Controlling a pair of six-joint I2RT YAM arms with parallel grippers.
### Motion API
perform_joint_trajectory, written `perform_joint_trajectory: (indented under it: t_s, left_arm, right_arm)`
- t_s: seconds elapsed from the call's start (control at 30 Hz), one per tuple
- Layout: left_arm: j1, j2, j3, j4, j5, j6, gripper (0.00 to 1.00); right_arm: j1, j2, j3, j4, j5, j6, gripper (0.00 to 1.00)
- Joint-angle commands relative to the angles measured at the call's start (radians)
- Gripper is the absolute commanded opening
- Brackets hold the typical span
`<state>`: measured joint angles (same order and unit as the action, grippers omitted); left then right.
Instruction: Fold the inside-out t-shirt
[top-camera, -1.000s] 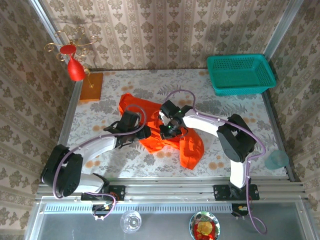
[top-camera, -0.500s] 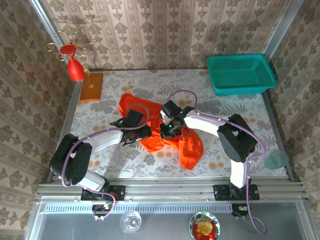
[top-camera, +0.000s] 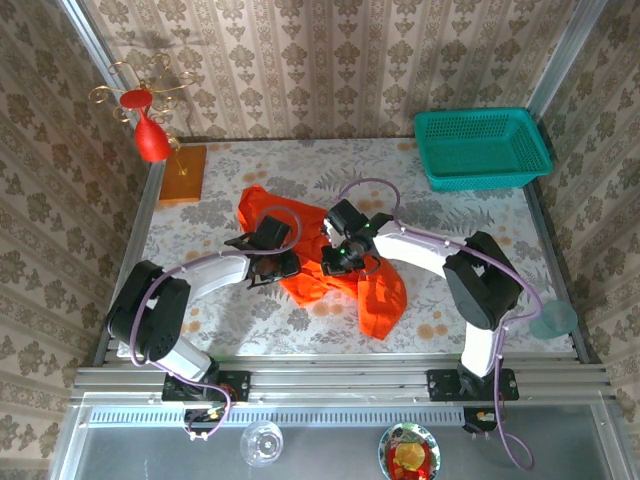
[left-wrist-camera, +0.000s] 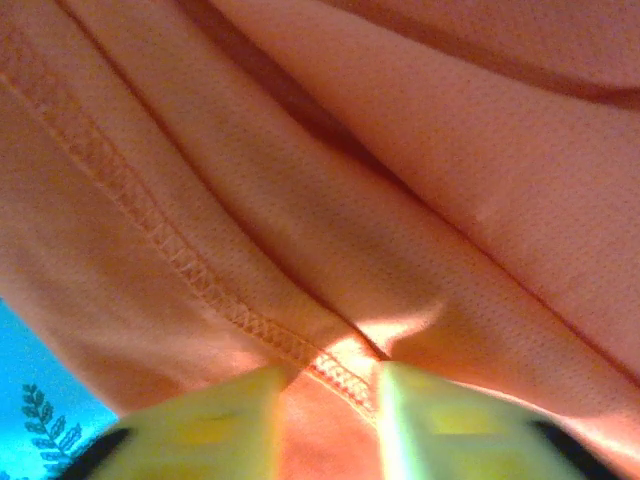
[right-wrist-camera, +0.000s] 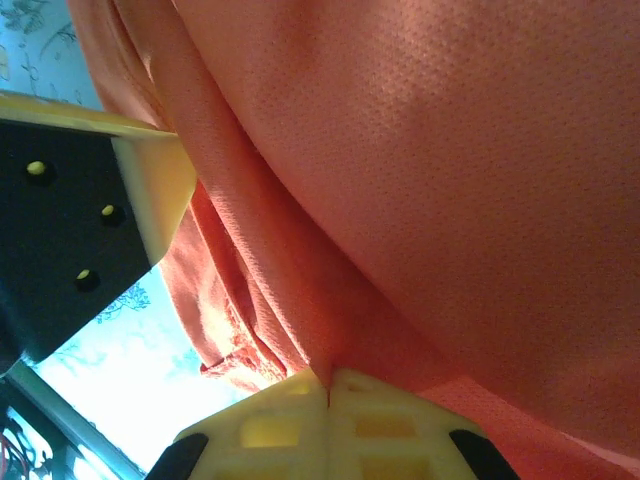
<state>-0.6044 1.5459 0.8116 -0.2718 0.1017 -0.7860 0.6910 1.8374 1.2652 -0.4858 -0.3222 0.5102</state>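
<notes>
The inside-out t-shirt (top-camera: 378, 300) lies crumpled in the middle of the table, bright orange-red, running from the back left to the front right. My left gripper (top-camera: 283, 266) sits at its left edge. In the left wrist view its fingers (left-wrist-camera: 225, 415) stand apart, open, with cloth (left-wrist-camera: 400, 150) and a stitched hem (left-wrist-camera: 345, 375) in the gap. My right gripper (top-camera: 338, 262) is on the shirt's middle. In the right wrist view it (right-wrist-camera: 328, 382) is shut, pinching a fold of the cloth (right-wrist-camera: 450, 150).
A teal basket (top-camera: 482, 147) stands at the back right. A red wine glass hanging upside down on a gold wire stand and a flat orange board (top-camera: 183, 172) are at the back left. The floral table (top-camera: 200, 210) has metal rails around it.
The left arm's elbow has swung inward and its gripper has settled against the shirt's left edge. The right gripper has barely moved and still holds the cloth.
</notes>
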Motion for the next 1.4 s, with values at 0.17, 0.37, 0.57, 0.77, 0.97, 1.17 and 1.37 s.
perform_joint_trajectory:
  t_s: [0.17,0.37,0.57,0.77,0.97,1.17,1.37]
  left_arm:
    - [0.013,-0.082,0.013,-0.065,-0.024,0.038,0.00]
    - [0.083,-0.186,0.044,-0.126,-0.016,0.111,0.00]
    - [0.201,-0.219,0.125,-0.202,0.064,0.192,0.00]
    - [0.301,-0.288,0.156,-0.264,0.076,0.241,0.00]
    - [0.414,-0.373,0.126,-0.328,0.107,0.283,0.00]
    - [0.414,-0.446,0.042,-0.361,0.178,0.242,0.07]
    - [0.318,-0.508,-0.059,-0.389,0.139,0.113,0.27]
  right_arm:
    - [-0.028,-0.105,-0.036,0.021,0.050,0.034,0.00]
    - [-0.056,-0.221,-0.038,-0.008,0.060,0.054,0.00]
    - [-0.049,-0.346,0.023,-0.004,0.027,0.101,0.00]
    - [0.030,-0.410,0.043,0.051,0.195,0.184,0.00]
    - [0.132,-0.171,0.078,0.242,0.043,0.327,0.00]
    - [0.147,0.076,0.099,0.362,-0.118,0.412,0.00]
    - [0.148,0.128,0.058,0.405,-0.145,0.429,0.00]
